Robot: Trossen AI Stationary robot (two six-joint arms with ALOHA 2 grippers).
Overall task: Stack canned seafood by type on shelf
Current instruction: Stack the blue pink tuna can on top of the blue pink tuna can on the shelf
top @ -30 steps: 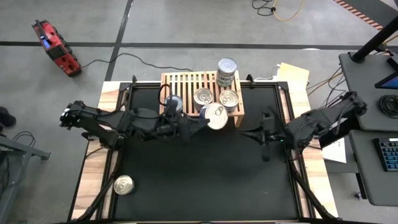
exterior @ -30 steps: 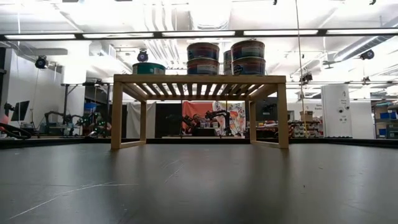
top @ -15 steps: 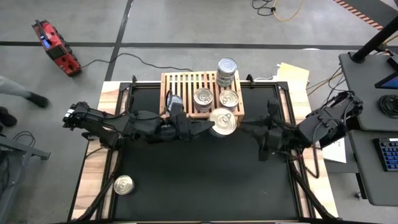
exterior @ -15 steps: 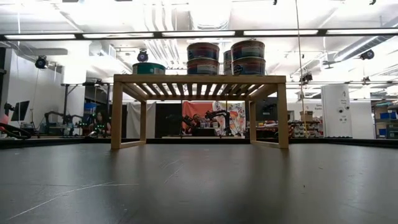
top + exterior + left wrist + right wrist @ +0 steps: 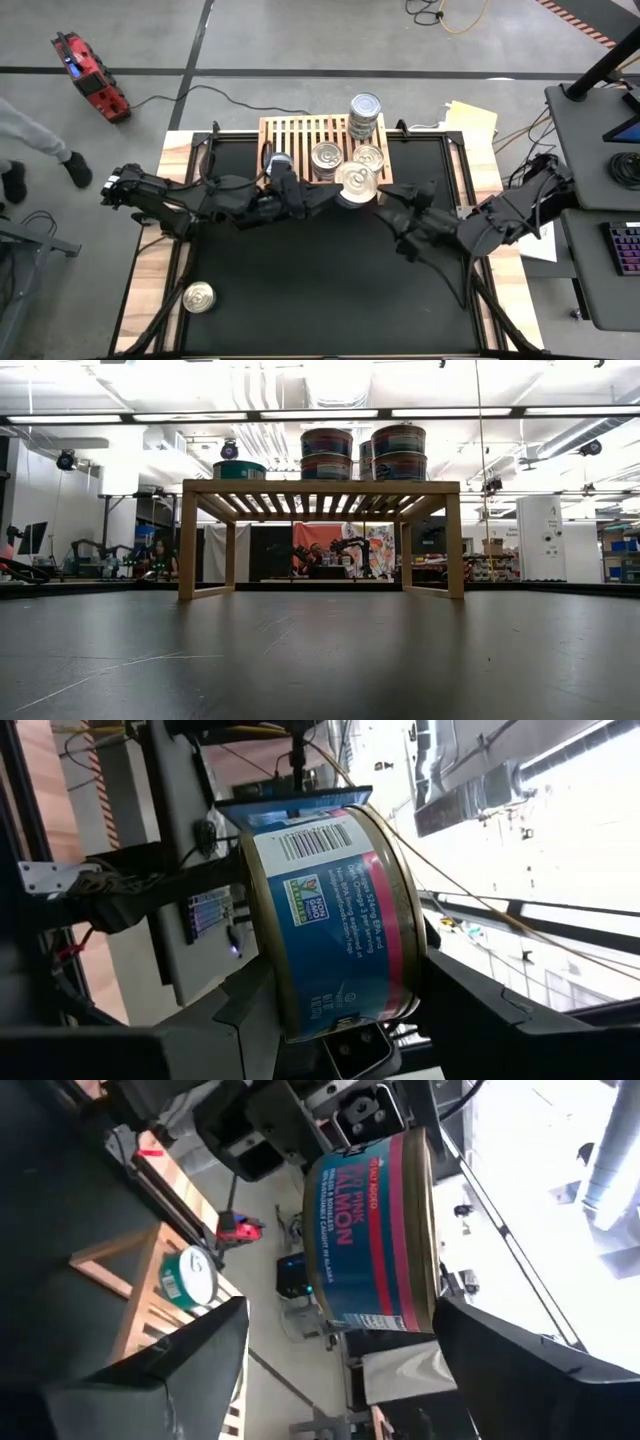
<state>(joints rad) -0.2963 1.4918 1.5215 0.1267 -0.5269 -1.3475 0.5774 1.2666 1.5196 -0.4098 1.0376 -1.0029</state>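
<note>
Right between the two claws, just off the shelf's [image 5: 322, 135] front edge, there's a blue salmon can [image 5: 357, 184] up off the worktop [image 5: 320, 270]. The left claw [image 5: 335, 197] is clamped on it. The right claw [image 5: 388, 208] sits spread wide just beside the can, not gripping it. More cans [image 5: 366, 112] stand on the shelf beyond, and a stray can [image 5: 198, 297] lies at the front left of the worktop.

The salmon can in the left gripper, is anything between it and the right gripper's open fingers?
Nothing visible. The salmon can is held in the left gripper, and the right gripper faces it with fingers open, gap clear.
</note>
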